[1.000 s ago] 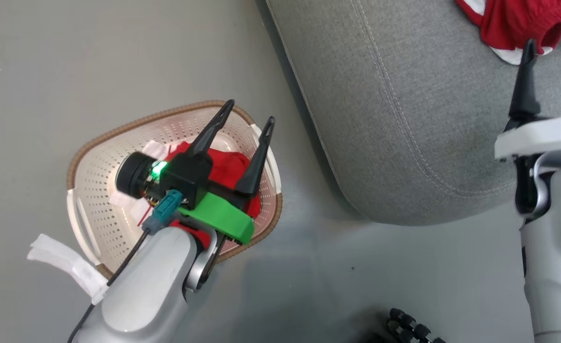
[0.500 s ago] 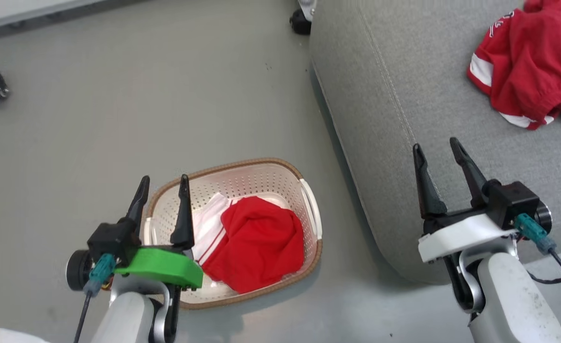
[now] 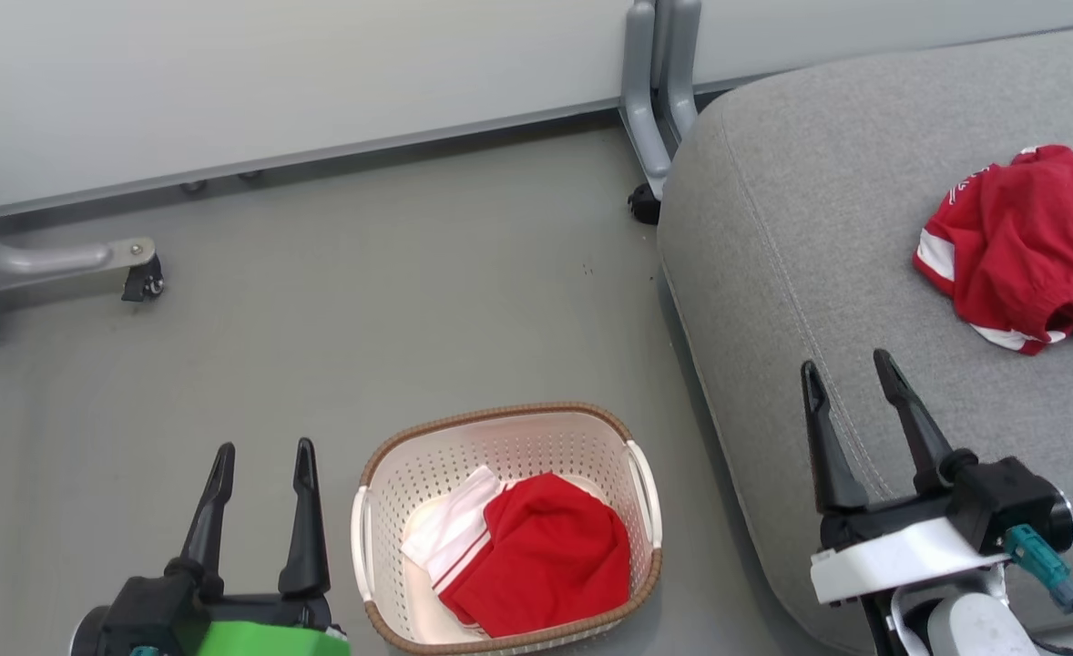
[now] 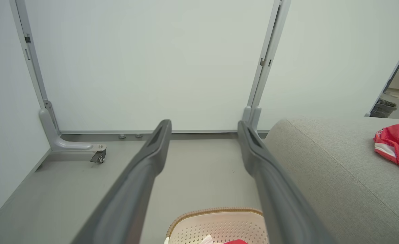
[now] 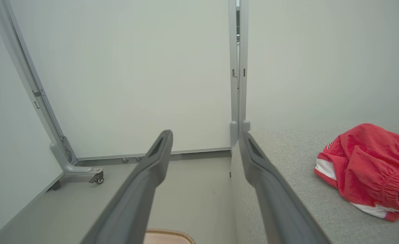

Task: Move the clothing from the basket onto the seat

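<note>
One seat (image 3: 773, 301): right of frame, front edge running upper middle to lower right; red garment (image 3: 1019, 246) lies on it, upper right, so that part looks done.
Basket (image 3: 500, 446): lower middle, on the floor, long axis left to right.
Red-and-white garment (image 3: 536, 556): crumpled inside basket, left to move.
Left gripper (image 3: 264, 446): lower left, fingers spread, empty.
Right gripper (image 3: 844, 360): lower right, over seat, spread, empty.

You see the basket (image 3: 500, 451) as smooth perforated plastic with a faint sheen, its brown rim woven-looking. The seat (image 3: 773, 273) is matt, coarse-woven fabric with stitched seams. The red-and-white clothing (image 3: 546, 556) and the crumpled red clothing (image 3: 1019, 246) are soft matt cloth. The floor (image 3: 363, 301) looks smooth and matt, and the partition foot (image 3: 54, 260) looks like painted metal.
</note>
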Motion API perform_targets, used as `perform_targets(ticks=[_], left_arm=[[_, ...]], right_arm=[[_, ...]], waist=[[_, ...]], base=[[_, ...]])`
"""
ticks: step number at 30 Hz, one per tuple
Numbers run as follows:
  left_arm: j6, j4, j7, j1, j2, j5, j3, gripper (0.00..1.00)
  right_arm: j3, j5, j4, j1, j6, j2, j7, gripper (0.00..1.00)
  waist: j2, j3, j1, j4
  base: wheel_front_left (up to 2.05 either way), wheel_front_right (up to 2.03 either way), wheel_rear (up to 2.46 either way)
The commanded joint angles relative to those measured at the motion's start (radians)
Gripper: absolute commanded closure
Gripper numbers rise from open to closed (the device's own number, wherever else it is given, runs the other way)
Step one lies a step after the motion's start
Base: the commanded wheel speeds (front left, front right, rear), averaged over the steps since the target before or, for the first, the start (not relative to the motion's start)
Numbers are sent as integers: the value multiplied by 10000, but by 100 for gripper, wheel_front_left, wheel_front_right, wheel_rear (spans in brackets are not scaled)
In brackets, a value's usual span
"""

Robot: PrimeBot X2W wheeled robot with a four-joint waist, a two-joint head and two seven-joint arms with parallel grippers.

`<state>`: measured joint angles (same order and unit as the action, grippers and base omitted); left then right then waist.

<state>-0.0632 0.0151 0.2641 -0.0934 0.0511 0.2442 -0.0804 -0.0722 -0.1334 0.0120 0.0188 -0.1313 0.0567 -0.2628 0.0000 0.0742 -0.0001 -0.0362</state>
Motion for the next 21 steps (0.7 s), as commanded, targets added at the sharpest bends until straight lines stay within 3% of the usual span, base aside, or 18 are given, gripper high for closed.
perform_targets(ticks=[1, 12, 21], left_arm=[[-31, 61, 3, -294, 4, -12, -17, 0], [187, 157, 4, -1257, 3, -595, -340, 0], [327, 7, 4, -1203, 1, -362, -304, 0]], right_arm=[[-50, 94, -39, -266, 10, -13, -31, 0], [-388, 134, 14, -1255, 10, -32, -31, 0], [-397, 43, 131, -1281, 10, -49, -31, 0]], waist=[[0, -587, 1, 213], [0, -1133, 1, 127], [0, -1352, 1, 118]], base=[[0, 0, 0], [0, 0, 0], [0, 0, 0]])
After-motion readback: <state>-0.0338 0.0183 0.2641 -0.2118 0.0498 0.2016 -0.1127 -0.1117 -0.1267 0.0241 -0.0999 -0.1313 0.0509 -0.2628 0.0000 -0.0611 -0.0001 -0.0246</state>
